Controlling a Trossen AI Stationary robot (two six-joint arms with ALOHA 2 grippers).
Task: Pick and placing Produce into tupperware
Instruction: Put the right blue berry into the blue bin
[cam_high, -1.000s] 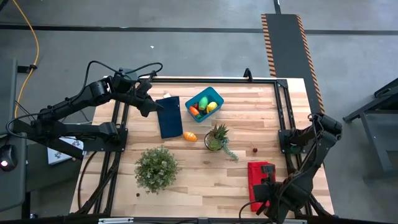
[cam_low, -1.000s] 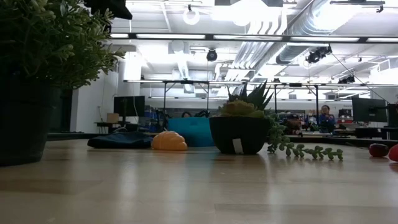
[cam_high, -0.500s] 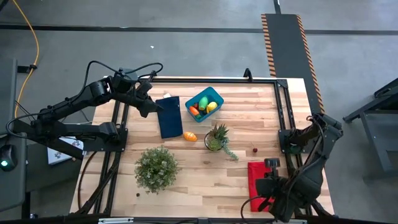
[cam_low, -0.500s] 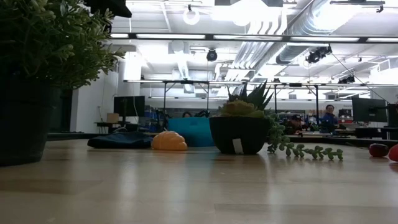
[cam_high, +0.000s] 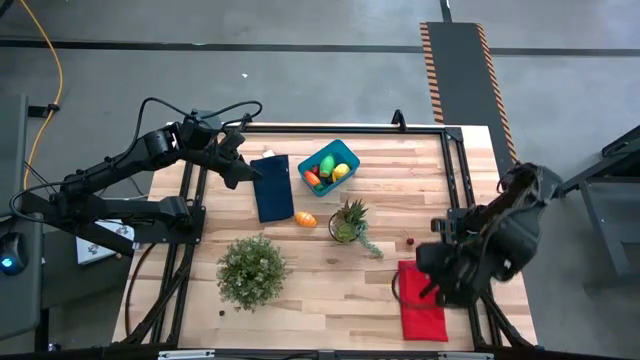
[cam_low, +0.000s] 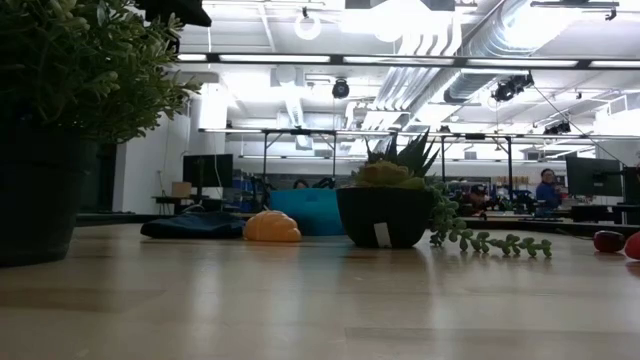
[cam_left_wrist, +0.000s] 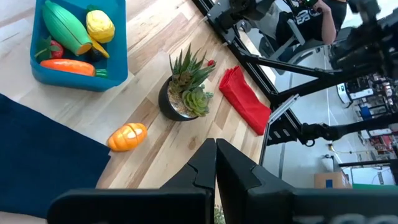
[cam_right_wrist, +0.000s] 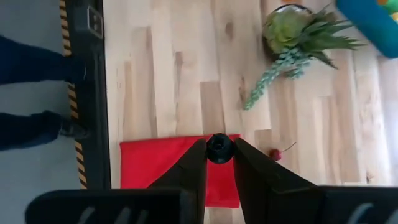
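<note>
The blue tupperware (cam_high: 328, 164) sits near the table's far edge and holds a green oval (cam_left_wrist: 66, 27), a yellow lemon (cam_left_wrist: 101, 25) and an orange carrot (cam_left_wrist: 68, 66). An orange oval (cam_high: 306, 219) lies on the bare wood between the dark blue cloth (cam_high: 273, 188) and the spiky plant (cam_high: 347, 222). My left gripper (cam_left_wrist: 216, 152) is shut and hovers over the far-left corner of that cloth. My right gripper (cam_right_wrist: 219, 155) hangs above the red cloth (cam_high: 420, 302) at the near right, with a small dark round thing (cam_right_wrist: 219, 148) between its fingers. My right gripper pinches the small dark round thing (cam_right_wrist: 219, 148) between its two fingertips, pointing down from above. The thing is lifted clear, over the red cloth's far edge. What it is cannot be told.
A bushy potted plant (cam_high: 252, 268) stands near the near-left edge and fills the low view's left side. A small red cherry-like piece (cam_high: 410, 240) lies right of the spiky plant's trailing stem. Bare wood lies between the plants and the red cloth. A person walks far behind the table.
My right arm has risen from low over the red cloth and swung toward the far edge, baring more of the cloth. My left arm has kept still.
</note>
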